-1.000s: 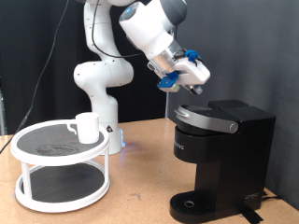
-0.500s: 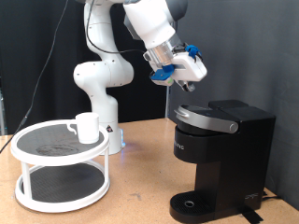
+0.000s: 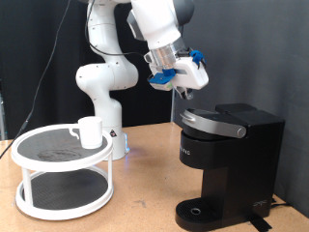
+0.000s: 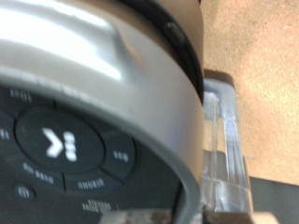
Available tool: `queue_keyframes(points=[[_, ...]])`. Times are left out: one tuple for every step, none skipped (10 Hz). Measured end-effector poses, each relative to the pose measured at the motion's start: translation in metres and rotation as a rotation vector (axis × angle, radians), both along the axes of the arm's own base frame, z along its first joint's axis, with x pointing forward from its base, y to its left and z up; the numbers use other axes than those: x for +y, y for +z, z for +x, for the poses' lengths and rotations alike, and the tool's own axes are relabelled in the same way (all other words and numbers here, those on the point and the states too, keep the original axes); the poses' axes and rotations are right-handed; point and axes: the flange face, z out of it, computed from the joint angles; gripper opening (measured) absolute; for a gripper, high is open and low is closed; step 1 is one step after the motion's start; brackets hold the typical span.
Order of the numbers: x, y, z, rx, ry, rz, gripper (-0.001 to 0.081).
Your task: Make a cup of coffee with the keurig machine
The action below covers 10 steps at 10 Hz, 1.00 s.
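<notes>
Exterior view: cup (image 3: 90, 130) on white stand (image 3: 64, 174), keurig machine (image 3: 228, 164) apart

Wrist view blurs the coffee maker (image 4: 93, 140), button lettering unreadable, its top cut off at the edges. Gripper (image 3: 185, 89) fingertips too small to judge.

A white two-tier round rack (image 3: 29, 198) (dark mesh shelves) — on a wooden table (image 3: 145, 208).
</notes>
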Motion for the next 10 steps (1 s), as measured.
queue_keyframes(points=[[-0.001,-0.006,0.002,0.0,-0.015,-0.01,0.0],[-0.001,-0.012,0.005,0.001,-0.03,-0.018,0.0],[-0.002,-0.018,0.008,0.004,-0.035,-0.022,0.0],[-0.002,-0.02,0.009,0.003,-0.039,-0.025,0.0],[-0.002,-0.022,0.01,0.004,-0.041,-0.026,0.0],[-0.003,-0.024,0.011,0.005,-0.042,-0.027,0.0],[-0.003,-0.024,0.011,0.006,-0.043,-0.027,0.0],[-0.003,-0.025,0.011,0.006,-0.044,-0.028,0.0],[-0.003,-0.026,0.011,0.006,-0.045,-0.029,0.0],[-0.004,-0.028,0.011,0.006,-0.045,-0.033,0.0]])
